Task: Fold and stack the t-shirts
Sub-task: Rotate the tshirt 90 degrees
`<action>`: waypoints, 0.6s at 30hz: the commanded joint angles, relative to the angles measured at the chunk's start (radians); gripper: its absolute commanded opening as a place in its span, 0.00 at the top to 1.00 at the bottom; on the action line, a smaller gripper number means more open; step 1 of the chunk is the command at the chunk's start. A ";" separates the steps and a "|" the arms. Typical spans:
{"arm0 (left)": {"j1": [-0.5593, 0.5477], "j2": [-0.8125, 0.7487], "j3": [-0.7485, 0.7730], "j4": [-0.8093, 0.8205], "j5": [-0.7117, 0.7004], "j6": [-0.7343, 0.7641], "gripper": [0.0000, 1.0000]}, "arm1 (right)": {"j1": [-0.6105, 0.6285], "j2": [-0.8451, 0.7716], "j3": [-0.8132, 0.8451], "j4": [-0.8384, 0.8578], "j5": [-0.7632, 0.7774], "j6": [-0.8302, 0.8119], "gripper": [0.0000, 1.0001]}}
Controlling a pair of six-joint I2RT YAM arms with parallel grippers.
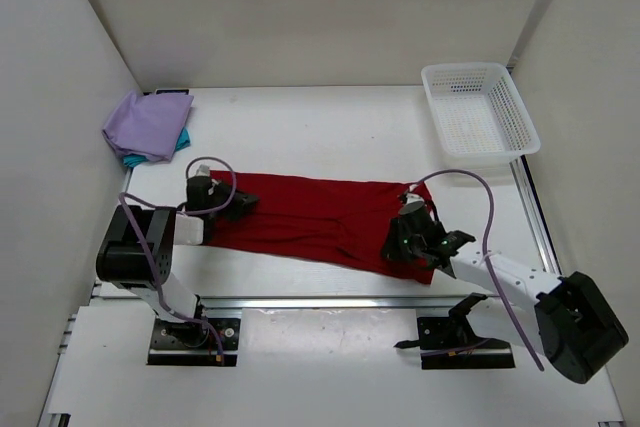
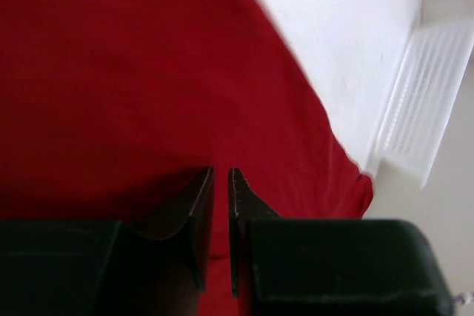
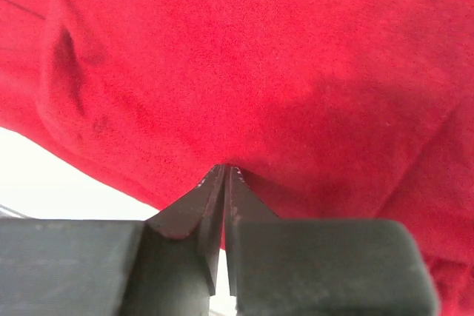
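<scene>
The deep red t-shirt lies spread in a long band across the middle of the table. My left gripper is at its left end, with the jaws nearly together and red cloth between them; the shirt fills the left wrist view beyond that gripper. My right gripper is at the shirt's right end, nearly shut with no fabric between the jaws, with its tips in plain view over the cloth. The lavender t-shirt lies folded at the back left, on top of the teal t-shirt.
A white mesh basket stands at the back right and also shows in the left wrist view. White walls close the table on the left, back and right. A metal rail runs along the near edge.
</scene>
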 commanded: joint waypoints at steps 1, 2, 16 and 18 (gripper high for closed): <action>0.091 0.004 -0.080 0.148 0.069 -0.104 0.77 | -0.033 -0.068 0.033 -0.020 0.024 0.001 0.95; 0.094 0.005 -0.091 0.182 0.079 -0.140 0.77 | -0.064 -0.071 0.045 -0.010 0.016 -0.008 0.92; -0.139 -0.309 0.023 -0.079 -0.054 0.052 0.72 | -0.274 0.662 0.529 0.159 -0.201 -0.085 1.00; -0.180 -0.357 0.009 -0.105 -0.048 0.065 0.71 | -0.277 0.833 0.710 0.080 -0.263 -0.096 1.00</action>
